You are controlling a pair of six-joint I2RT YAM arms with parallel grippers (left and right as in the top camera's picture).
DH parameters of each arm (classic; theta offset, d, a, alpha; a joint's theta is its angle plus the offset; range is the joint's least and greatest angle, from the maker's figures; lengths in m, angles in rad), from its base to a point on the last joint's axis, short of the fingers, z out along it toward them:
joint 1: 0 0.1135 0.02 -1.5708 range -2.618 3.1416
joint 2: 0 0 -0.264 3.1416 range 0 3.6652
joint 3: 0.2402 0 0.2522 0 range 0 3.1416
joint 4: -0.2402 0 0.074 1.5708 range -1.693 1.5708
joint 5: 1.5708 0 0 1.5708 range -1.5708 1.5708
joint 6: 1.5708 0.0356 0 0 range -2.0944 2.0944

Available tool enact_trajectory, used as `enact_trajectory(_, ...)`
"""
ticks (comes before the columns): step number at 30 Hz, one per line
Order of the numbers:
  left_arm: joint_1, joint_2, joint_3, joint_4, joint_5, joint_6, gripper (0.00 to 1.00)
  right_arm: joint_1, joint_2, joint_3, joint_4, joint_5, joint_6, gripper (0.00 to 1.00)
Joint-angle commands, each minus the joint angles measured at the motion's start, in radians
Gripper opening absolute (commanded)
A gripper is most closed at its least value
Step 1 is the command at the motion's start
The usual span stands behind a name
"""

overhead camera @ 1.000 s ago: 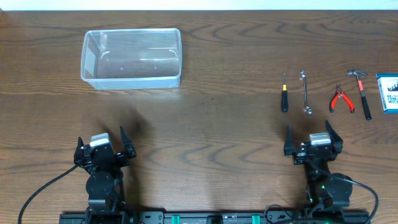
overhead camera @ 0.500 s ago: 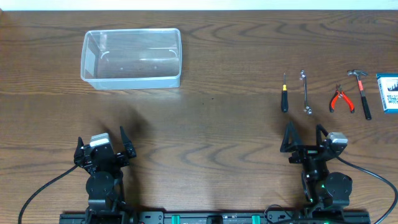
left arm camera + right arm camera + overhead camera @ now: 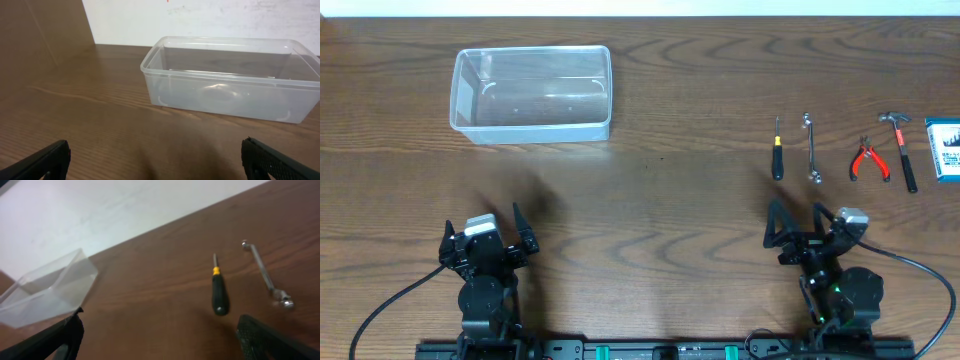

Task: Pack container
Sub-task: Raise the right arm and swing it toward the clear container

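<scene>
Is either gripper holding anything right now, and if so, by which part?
Nothing is held: the left gripper and the right gripper are both open and empty.

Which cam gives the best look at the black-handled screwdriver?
Right wrist: the screwdriver lies close and whole, yellow collar visible. Overhead shows it small, left of the wrench. Left wrist misses it.

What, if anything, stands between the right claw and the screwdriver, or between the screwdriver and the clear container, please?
Nothing visible does. Only bare table lies between the open right claw and the screwdriver, and between the screwdriver and the container.
</scene>
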Motion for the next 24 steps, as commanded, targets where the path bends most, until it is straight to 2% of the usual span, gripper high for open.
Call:
enact_trajectory(1,-0.003,0.006,-0.029,-0.002,-0.005,0.014,0.98,0.013,0.051,0.095,-0.016,-0.046,-0.042,0.99)
enact_trajectory(5,-0.003,0.006,-0.029,-0.002,-0.005,0.014,0.98,0.013,0.171,0.264,-0.119,-0.046,-0.158,0.99)
enact_trajectory(10,-0.003,0.006,-0.029,-0.002,-0.005,0.014,0.98,0.013,0.372,0.510,-0.264,-0.042,-0.196,0.99)
enact_trajectory(17,-0.003,0.006,-0.029,-0.002,-0.005,0.014,0.98,0.013,0.725,0.968,-0.649,-0.041,-0.310,0.99)
enact_trajectory(24,-0.003,0.006,-0.029,-0.002,-0.005,0.014,0.98,0.013,1.007,1.378,-1.049,0.084,-0.415,0.99)
